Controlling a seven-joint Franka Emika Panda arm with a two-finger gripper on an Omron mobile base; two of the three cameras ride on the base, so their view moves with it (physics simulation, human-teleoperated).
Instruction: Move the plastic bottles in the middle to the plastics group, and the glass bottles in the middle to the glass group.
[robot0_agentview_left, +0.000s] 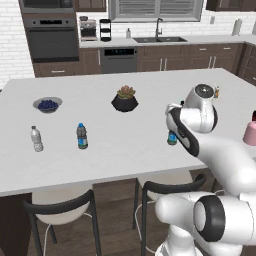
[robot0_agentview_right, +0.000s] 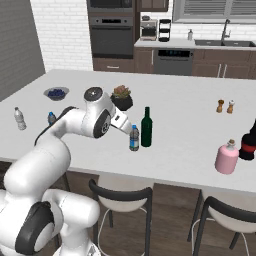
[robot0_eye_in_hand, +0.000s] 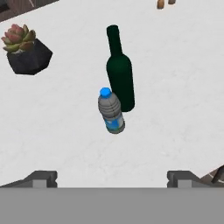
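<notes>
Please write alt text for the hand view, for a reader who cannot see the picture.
A small clear plastic water bottle with a blue cap and blue label stands on a white counter, just in front of a tall dark-green glass bottle. A succulent in a black faceted pot sits at upper left; the robot's open hand is below.

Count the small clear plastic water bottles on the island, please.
3. A blue-capped bottle stands beside the green bottle mid-counter. A second blue-label bottle and the pale bottle stand at the left end. The arm may hide others.
</notes>
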